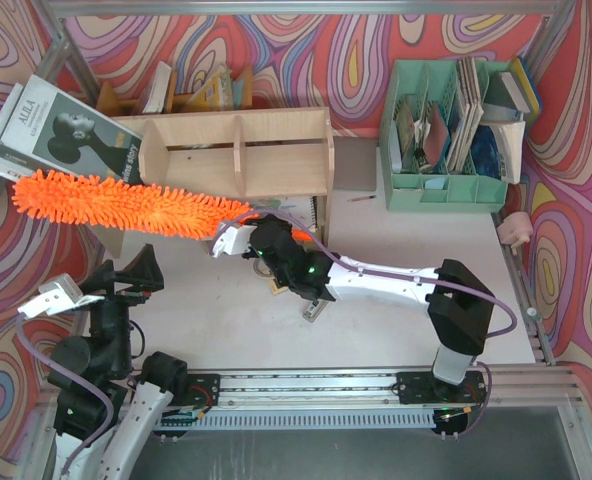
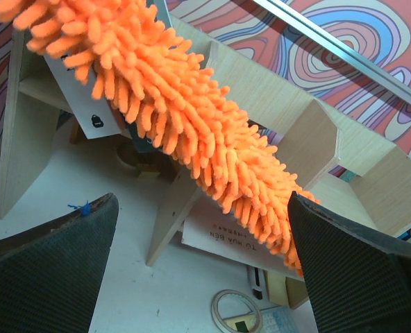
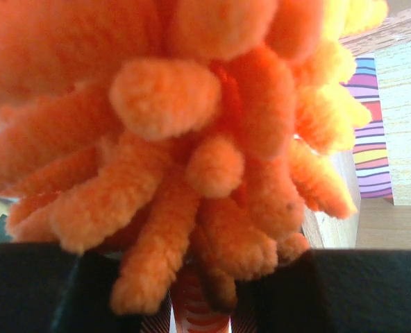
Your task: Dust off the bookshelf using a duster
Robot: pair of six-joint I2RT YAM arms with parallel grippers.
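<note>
The bookshelf (image 1: 276,150) is a low plywood unit with two compartments at the back of the table. The orange fluffy duster (image 1: 126,205) lies slanted across its front left, head toward the left, partly covering the left compartment. My right gripper (image 1: 258,238) is shut on the duster's handle just behind the fluff. In the right wrist view the fluff (image 3: 191,139) fills the frame and the orange handle (image 3: 200,316) sits between the dark fingers (image 3: 358,291). My left gripper (image 1: 126,272) stands open near the left front, below the duster (image 2: 191,125) and facing the shelf (image 2: 296,125), nothing between its pads (image 2: 46,270).
A magazine (image 1: 61,130) leans on the shelf's left end, and books (image 1: 196,90) stand behind it. A mint-green organiser (image 1: 446,180) with books stands at the back right. A book (image 2: 226,232) lies under the shelf and a tape roll (image 2: 219,311) in front of it.
</note>
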